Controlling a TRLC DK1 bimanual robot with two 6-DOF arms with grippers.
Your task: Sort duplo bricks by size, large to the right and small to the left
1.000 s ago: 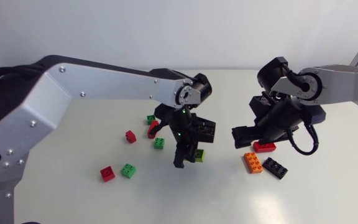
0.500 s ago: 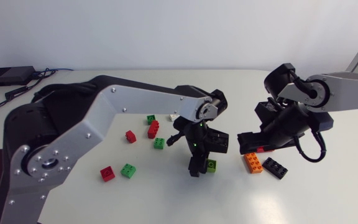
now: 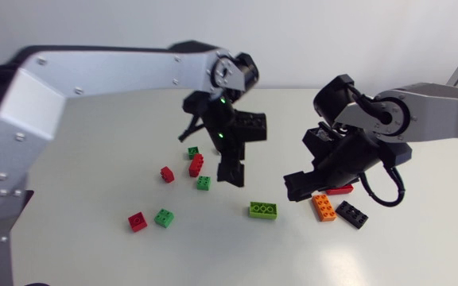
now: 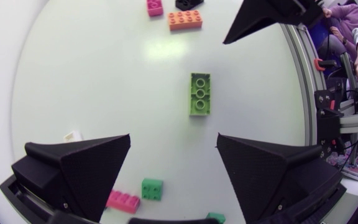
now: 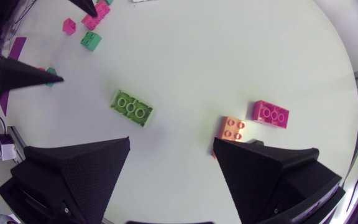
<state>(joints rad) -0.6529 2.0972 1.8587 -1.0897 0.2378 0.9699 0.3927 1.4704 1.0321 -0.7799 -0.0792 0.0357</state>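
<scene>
Our left gripper released, lime brick ahead, well apart from others, our right gripper spread beside orange brick.

Nothing legible anywhere: no lettering, number, label or sign to be made out on bricks, arms or tabletop.

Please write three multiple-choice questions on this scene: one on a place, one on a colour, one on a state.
1. The lime brick lies: A in a bowl; B flat on the table; C on another brick.
2. The brick beside the black brick is: A blue; B white; C orange.
3. The left hand is: A open, empty; B shut on a red brick; C shut on a green brick.
Key: B, bare table around it; C, the orange brick lies there; A, fingers apart, nothing between.
</scene>
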